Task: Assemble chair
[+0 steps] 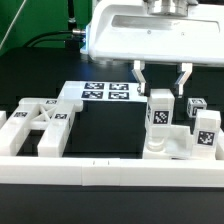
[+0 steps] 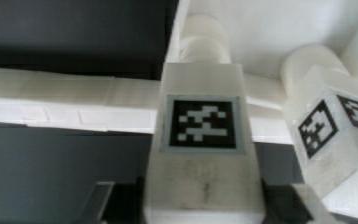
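Observation:
An upright white chair piece [image 1: 160, 112] with a black-and-white tag stands at the exterior view's right, its foot among other white chair pieces [image 1: 178, 146]. My gripper [image 1: 161, 92] hangs straight over it, one finger on each side of its top. In the wrist view the same tagged piece [image 2: 202, 122] fills the space between the dark fingers [image 2: 114, 205], so the gripper [image 2: 197, 205] is shut on it. Beside it stands another tagged chair piece [image 1: 206, 130] [image 2: 336, 120]. More chair pieces [image 1: 40, 125] lie flat at the exterior view's left.
The marker board [image 1: 100, 93] lies on the black table behind the middle. A long low white rail [image 1: 110, 176] runs along the front, and a white rail [image 2: 51, 95] crosses the wrist view behind the held piece. A small tagged block [image 1: 196, 104] sits at the back right.

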`<state>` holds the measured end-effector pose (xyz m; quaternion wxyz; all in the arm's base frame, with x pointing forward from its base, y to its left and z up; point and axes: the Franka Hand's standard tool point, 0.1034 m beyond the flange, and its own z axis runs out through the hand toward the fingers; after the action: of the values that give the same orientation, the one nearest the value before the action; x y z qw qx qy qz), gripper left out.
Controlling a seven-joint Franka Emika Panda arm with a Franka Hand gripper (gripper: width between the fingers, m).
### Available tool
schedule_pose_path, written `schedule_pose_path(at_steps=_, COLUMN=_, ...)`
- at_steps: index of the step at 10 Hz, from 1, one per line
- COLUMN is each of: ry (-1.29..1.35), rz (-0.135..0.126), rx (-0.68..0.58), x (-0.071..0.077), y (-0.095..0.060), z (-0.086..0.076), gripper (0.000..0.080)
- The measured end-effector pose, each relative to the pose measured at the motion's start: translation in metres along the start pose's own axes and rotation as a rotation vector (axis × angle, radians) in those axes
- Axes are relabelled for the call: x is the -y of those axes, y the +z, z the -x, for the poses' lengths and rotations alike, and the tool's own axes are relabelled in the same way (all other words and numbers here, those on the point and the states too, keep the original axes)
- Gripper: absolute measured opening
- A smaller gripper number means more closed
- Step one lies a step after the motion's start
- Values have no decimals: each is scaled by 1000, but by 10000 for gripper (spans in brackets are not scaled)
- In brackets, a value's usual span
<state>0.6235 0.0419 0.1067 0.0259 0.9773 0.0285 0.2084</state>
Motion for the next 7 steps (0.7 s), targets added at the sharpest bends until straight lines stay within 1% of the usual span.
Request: schedule_pose_path(at_steps=7, ry=-9, rz=2, rx=-10, x=0, y=3, z=-8, gripper=285)
